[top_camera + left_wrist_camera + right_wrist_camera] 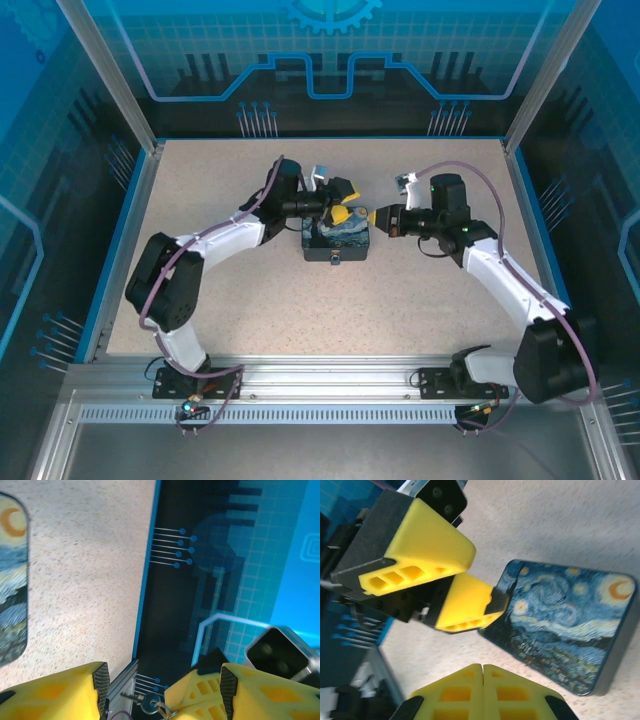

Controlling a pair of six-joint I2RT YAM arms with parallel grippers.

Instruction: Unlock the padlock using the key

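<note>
ok so from where I'm standing, both arms meet over the middle of the desk (300, 320), right around that dark-blue box (330, 243) with the swirly night-sky print. The left gripper (352, 203) is wide open, nothing between its yellow fingers, and it's turned on its side over the far edge of the box. From the right wrist camera, the tip of its lower finger sits right at the box's corner, though I can't say if it's actually touching. The right gripper (377, 217) comes in from the other side, yellow fingers pressed tight together with no gap showing, its tip just beside the left one's fingers and near the box's far right corner. I can't tell if anything thin is pinched in there. The padlock (335, 258) looks like that tiny speck at the middle of the box's near edge, too small to see properly. The key is visible at the bottom of the left wrist camera's view.
</note>
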